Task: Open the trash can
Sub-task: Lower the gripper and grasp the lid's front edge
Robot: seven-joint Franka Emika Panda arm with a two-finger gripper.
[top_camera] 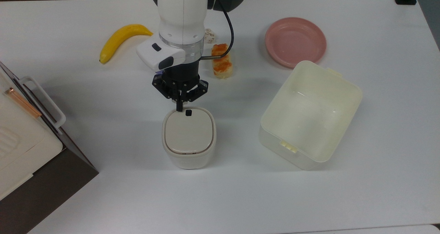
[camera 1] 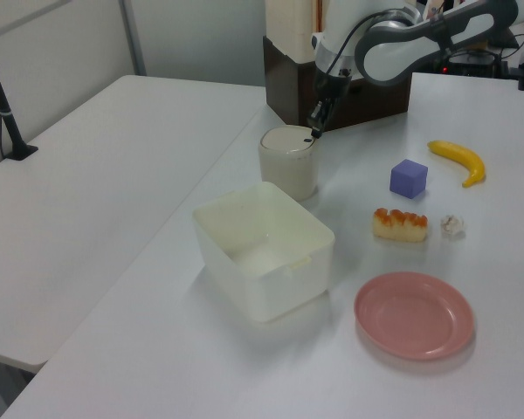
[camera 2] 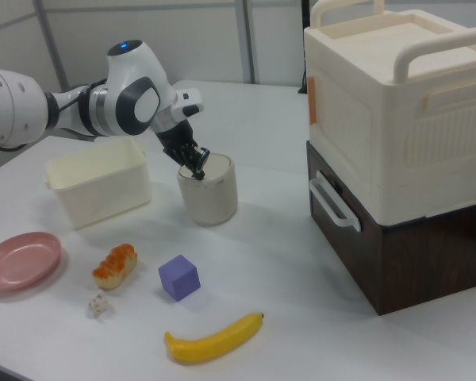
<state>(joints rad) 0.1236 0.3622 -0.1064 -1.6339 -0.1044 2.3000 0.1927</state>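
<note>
The trash can [top_camera: 189, 137] is a small cream-white bin with a beige lid lying flat and shut, standing mid-table. Its dark push button [top_camera: 188, 113] sits at the lid's far edge in the top view. My gripper [top_camera: 179, 107] points down at a slant with its black fingers shut together, the tip at the lid's rim just to the top view's left of the button. The left view has the gripper [camera 1: 314, 131] at the top edge of the trash can [camera 1: 288, 161]. In the right view the gripper [camera 2: 200, 167] is right on top of the trash can [camera 2: 209, 190].
A lidless pale-yellow tub [top_camera: 309, 113] stands at the top view's right, a pink plate [top_camera: 295, 41] behind it. Bread [top_camera: 222, 66], a banana [top_camera: 120, 39], a purple cube [camera 1: 409, 178] and a paper scrap [camera 1: 453, 226] lie beyond. A cream box on a brown cabinet [top_camera: 20, 137] fills the top view's left edge.
</note>
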